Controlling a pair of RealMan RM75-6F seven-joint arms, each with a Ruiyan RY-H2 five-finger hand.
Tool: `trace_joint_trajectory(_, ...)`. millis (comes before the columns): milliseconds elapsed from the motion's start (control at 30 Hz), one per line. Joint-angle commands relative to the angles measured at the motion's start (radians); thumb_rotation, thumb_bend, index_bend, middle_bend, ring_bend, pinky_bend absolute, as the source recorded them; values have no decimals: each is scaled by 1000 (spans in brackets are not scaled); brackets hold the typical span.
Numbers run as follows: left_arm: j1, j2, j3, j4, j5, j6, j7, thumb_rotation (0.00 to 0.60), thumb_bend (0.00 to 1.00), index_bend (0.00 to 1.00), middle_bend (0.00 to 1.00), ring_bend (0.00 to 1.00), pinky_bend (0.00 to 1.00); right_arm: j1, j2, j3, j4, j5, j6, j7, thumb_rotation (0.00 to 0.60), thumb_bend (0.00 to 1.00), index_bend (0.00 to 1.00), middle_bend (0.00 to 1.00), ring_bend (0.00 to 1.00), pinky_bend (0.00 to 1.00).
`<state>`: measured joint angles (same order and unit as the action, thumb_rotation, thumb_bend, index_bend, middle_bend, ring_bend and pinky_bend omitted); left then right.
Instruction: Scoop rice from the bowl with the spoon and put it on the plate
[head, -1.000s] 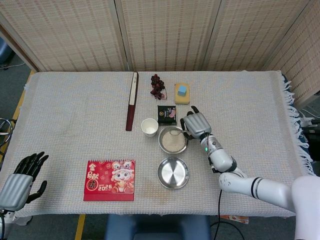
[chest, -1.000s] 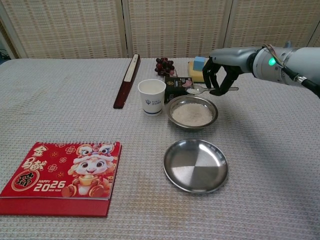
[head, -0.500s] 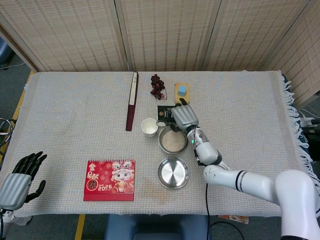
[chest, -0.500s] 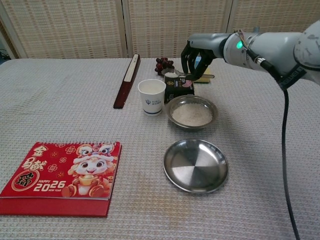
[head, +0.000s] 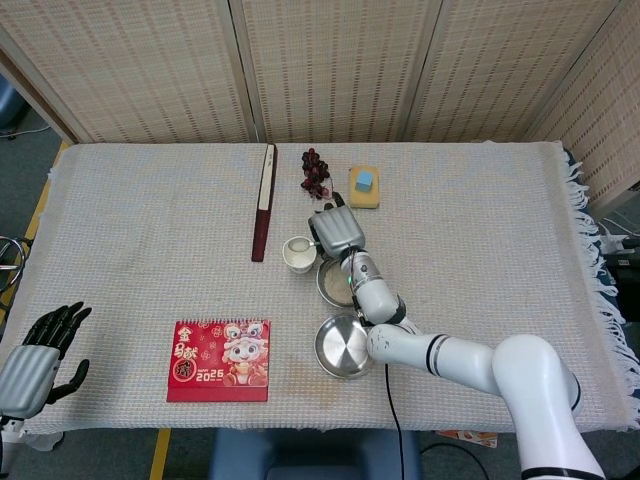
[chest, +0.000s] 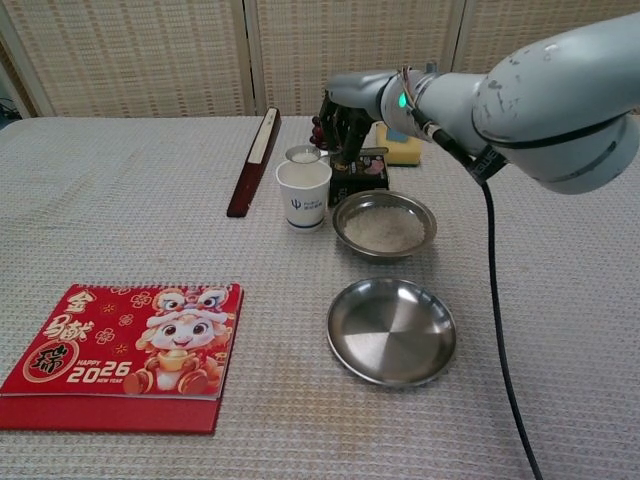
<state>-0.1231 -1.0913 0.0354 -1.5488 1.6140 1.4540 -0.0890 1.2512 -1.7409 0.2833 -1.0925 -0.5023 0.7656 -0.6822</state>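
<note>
Left hand (head: 28, 362): at the near-left table edge, fingers apart, holding nothing, well apart from the work.

Spoon (chest: 305, 155): rice-loaded, held level over the white cup (chest: 302, 193); handle runs right into the right hand (chest: 345, 122), fingers clamped on it.

Bowl (chest: 384, 224): right of the cup, holding rice.

Plate (chest: 391, 330): empty, near-right of the spoon bowl; the load is for the cup, not the plate.
</note>
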Motion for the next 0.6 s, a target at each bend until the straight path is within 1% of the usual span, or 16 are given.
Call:
trace_joint_trajectory(33,-4,10,7,3,5,-10,-29,600,461,0,0,0,93,31,-36,-24,42,14,15,-56,600,322,929,579,205,0)
trace_joint_trajectory(167,0,7,-1,8,-6,0,-20,600,461,0,0,0,93,57,-72,-59,90,-22,57,-135,600,323,929,579,205,0)
trace_joint_trajectory(433,-6,7,-3,12,-14,-13,-21,600,462,0,0,0,93,80,-131,-137,158,-170,142,-279,600,323,929,579,205,0)
trace_joint_trajectory(600,0,3,-3,21,0,10,-38,600,462,0,0,0,93,78,-148,-171,171,-247,166,-344,600,323,929,579,205,0)
